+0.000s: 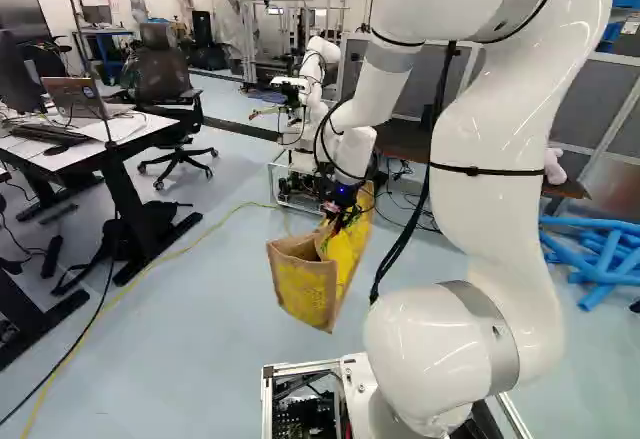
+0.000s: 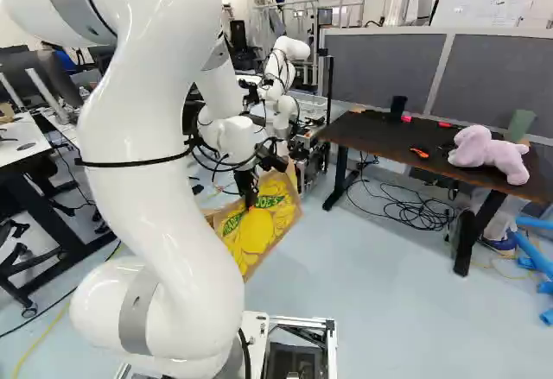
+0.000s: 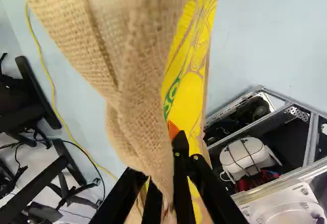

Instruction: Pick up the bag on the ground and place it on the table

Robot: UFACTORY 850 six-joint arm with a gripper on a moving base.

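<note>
The burlap bag, yellow print on its side, hangs tilted beneath the white arm, its upper edge clamped between the fingers, a grip that would let its weight hang below them; whether its base fully clears the floor is hard to judge from here. Beyond stands the dark counter, bearing a pink plush toy and probably the intended destination, so the load must next travel across and upward.
</note>
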